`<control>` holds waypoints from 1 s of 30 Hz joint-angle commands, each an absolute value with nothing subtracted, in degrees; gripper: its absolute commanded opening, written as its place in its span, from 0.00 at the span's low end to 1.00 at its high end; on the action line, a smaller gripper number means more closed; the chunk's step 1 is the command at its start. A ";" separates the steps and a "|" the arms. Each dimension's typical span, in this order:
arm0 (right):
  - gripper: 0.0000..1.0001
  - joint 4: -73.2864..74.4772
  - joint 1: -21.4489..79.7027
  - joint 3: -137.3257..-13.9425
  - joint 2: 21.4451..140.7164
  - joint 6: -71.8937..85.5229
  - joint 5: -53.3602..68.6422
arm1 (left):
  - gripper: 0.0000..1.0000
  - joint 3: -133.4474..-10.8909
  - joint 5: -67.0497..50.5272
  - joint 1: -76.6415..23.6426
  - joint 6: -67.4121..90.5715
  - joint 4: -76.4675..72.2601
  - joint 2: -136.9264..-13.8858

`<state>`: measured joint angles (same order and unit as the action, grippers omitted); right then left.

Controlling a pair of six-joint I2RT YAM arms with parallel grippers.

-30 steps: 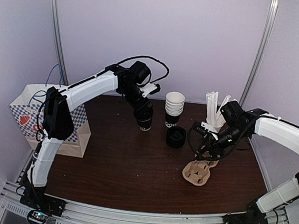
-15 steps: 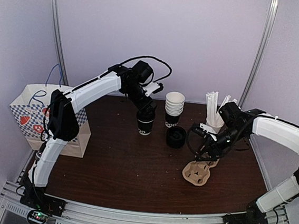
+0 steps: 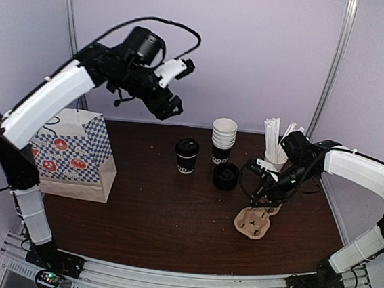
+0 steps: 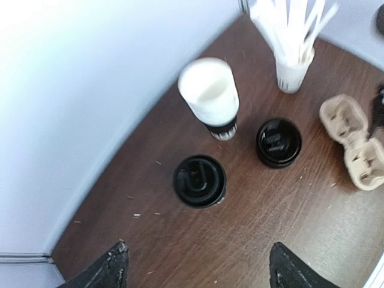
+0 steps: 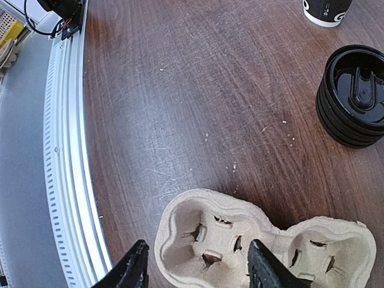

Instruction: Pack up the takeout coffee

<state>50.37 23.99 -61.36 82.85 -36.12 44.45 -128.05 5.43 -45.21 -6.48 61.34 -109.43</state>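
Note:
The takeout coffee (image 3: 186,156), a black cup with a black sip lid, stands upright on the table left of the cup stack. From above it shows in the left wrist view (image 4: 200,180). Its base shows at the top edge of the right wrist view (image 5: 326,11). My left gripper (image 3: 170,106) is open and empty, high above the table's back left, well clear of the cup (image 4: 201,273). My right gripper (image 3: 261,200) is open and hovers low over the cardboard cup carrier (image 3: 252,221). Its fingers straddle one cell of the carrier (image 5: 240,240).
A stack of empty cups (image 3: 223,141) and a short stack of black lids (image 3: 225,176) stand right of the coffee. A white cup of straws (image 3: 273,148) is behind the right gripper. A checkered paper bag (image 3: 75,153) stands at the left edge.
My left gripper let go of the coffee and rose up and to the left, leaving it standing on the table. The right arm has barely moved.

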 commanded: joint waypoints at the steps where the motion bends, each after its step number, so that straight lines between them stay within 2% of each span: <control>1: 0.56 50.91 23.81 -62.66 83.17 -36.83 44.06 | 0.81 -120.34 13.32 -44.49 -6.36 64.21 -93.80; 8: 0.56 51.15 23.82 -62.75 83.50 -37.14 44.41 | 0.86 -114.35 26.06 -43.68 8.59 83.39 -89.35; 12: 0.56 51.27 23.82 -62.84 84.40 -37.70 43.62 | 0.86 -110.14 32.39 -42.43 16.93 88.92 -86.89; 16: 0.54 51.41 23.80 -62.84 84.67 -37.47 44.65 | 0.83 -105.10 29.97 -37.83 20.52 88.32 -83.63; 24: 0.54 51.41 23.82 -62.53 85.62 -37.61 45.03 | 0.80 -99.79 26.88 -34.94 23.95 87.63 -80.39; 30: 0.53 51.41 23.82 -62.33 85.33 -37.63 44.03 | 0.69 -95.93 21.80 -33.26 22.09 84.00 -79.11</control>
<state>50.76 23.99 -61.56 85.54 -37.19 44.64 -97.86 26.02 -34.68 22.13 86.96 -79.64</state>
